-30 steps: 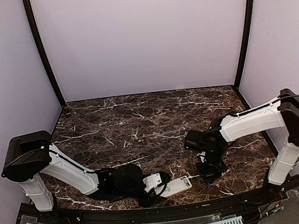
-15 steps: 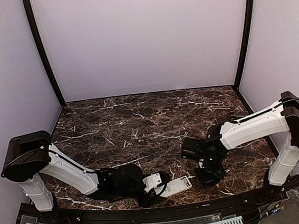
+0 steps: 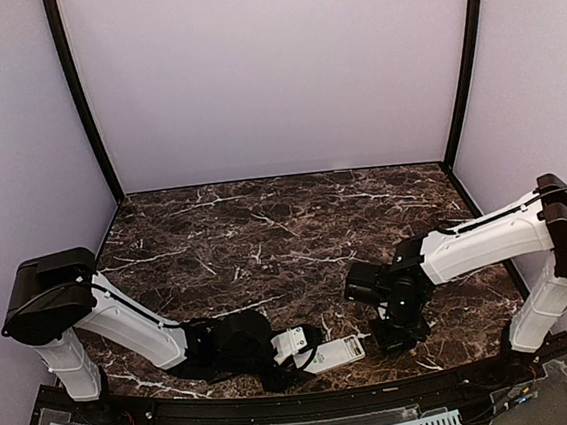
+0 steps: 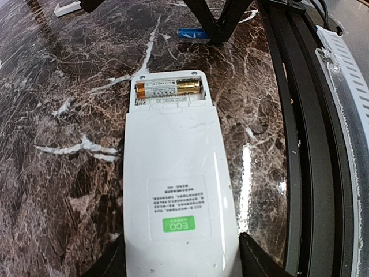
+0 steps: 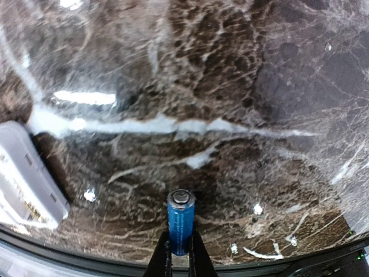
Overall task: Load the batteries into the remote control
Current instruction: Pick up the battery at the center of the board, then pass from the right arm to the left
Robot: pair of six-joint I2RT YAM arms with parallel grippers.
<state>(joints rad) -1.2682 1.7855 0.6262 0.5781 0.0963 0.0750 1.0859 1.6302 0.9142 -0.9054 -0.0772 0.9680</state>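
Observation:
The remote control (image 4: 173, 173) lies back side up on the marble, its green ECO label facing me. My left gripper (image 4: 181, 266) is shut on its near end, one finger against each side. Its open battery bay (image 4: 167, 89) holds one gold and white cell. In the top view the remote control (image 3: 335, 352) sits near the front edge, with the left gripper (image 3: 299, 355) beside it. My right gripper (image 5: 180, 254) is shut on a blue battery (image 5: 181, 222), low over the table just right of the remote control (image 5: 23, 179). That battery (image 4: 193, 33) also shows beyond the bay.
A small white plastic piece (image 4: 68, 8) lies on the marble at the far left of the left wrist view. The black front rail (image 4: 300, 144) runs close along the remote's right side. The right gripper (image 3: 394, 336) hangs near the front edge.
The right wrist has shifted a little, and its jaws have narrowed onto the blue battery. The left arm and the remote have stayed put.

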